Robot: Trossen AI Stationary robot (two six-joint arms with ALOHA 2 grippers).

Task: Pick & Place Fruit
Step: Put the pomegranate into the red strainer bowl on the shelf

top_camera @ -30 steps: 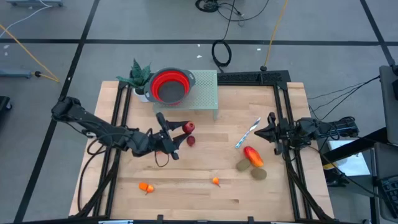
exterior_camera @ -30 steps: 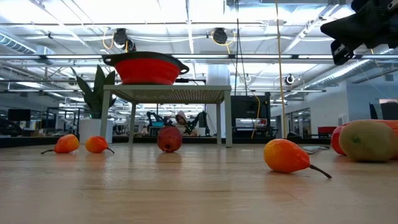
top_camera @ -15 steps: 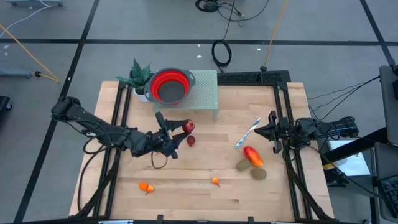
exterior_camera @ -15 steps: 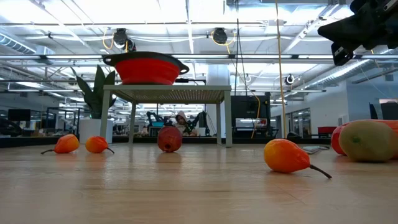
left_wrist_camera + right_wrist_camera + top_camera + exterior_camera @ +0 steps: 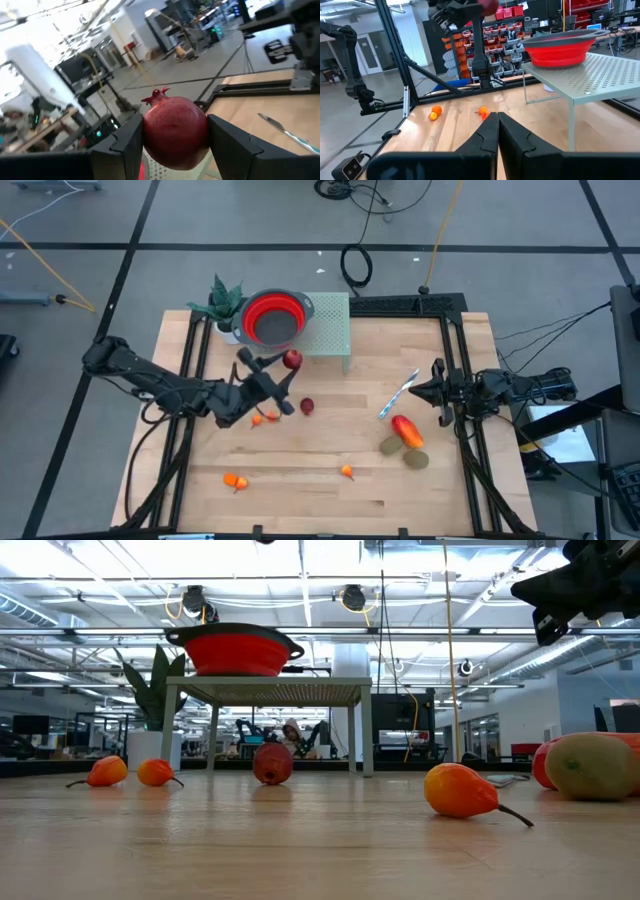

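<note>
Table: wooden top, carrying a perforated green-grey stand at the far centre.
Stand: raised on legs; red bowl with grey rim on its left part.
Bowl: upright on the stand, just beside a potted plant at the far left.
Left gripper: raised above the table, left of centre, near the stand's front edge; fingers clamped on either side of a dark red round fruit.
Held fruit: dark red, crowned tip up, between both fingers, clear of the table, just beside the bowl's near-right rim in the high view.
Right gripper: at the right table edge, fingers pressed together, holding nothing.
Red-orange oval: on the table at right, touching two brownish-green ovals.
Second dark red fruit: on the table, centre.
Small orange pieces: two near left, one near centre, more below the left gripper.
Blue-and-white stick: lying far-left of the oval.
</note>
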